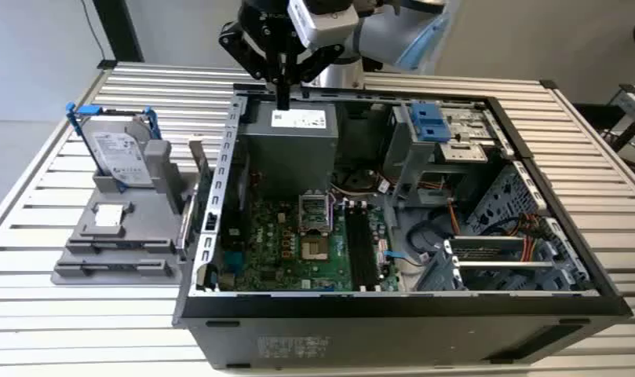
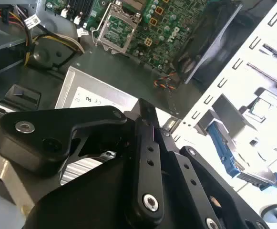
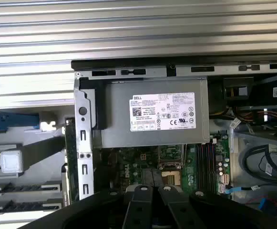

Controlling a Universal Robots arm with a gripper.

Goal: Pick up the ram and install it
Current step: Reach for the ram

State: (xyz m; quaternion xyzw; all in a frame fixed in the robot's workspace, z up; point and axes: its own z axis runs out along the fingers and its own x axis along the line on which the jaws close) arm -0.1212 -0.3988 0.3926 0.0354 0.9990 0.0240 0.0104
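Observation:
My gripper [image 1: 283, 100] hangs above the back of the open computer case, over the grey power supply [image 1: 288, 141]. Its black fingers [image 2: 147, 143] are pressed together with nothing between them, and their tips [image 3: 139, 192] point down at the power supply's white label [image 3: 163, 111]. The long black memory slots [image 1: 361, 245] lie on the green motherboard [image 1: 286, 243], well in front of the gripper. On the exterior view's left stands a grey holder [image 1: 97, 236]. A thin dark strip [image 1: 116, 271] sits in its front slot; I cannot tell for sure that it is the ram.
The holder also carries a silver hard drive in a blue frame [image 1: 118, 145] and a card on edge [image 1: 202, 177] beside the case wall [image 1: 225, 173]. A drive cage [image 1: 443, 126] and loose cables [image 1: 485, 228] fill the case's right side. The slatted table [image 1: 76, 314] surrounds everything.

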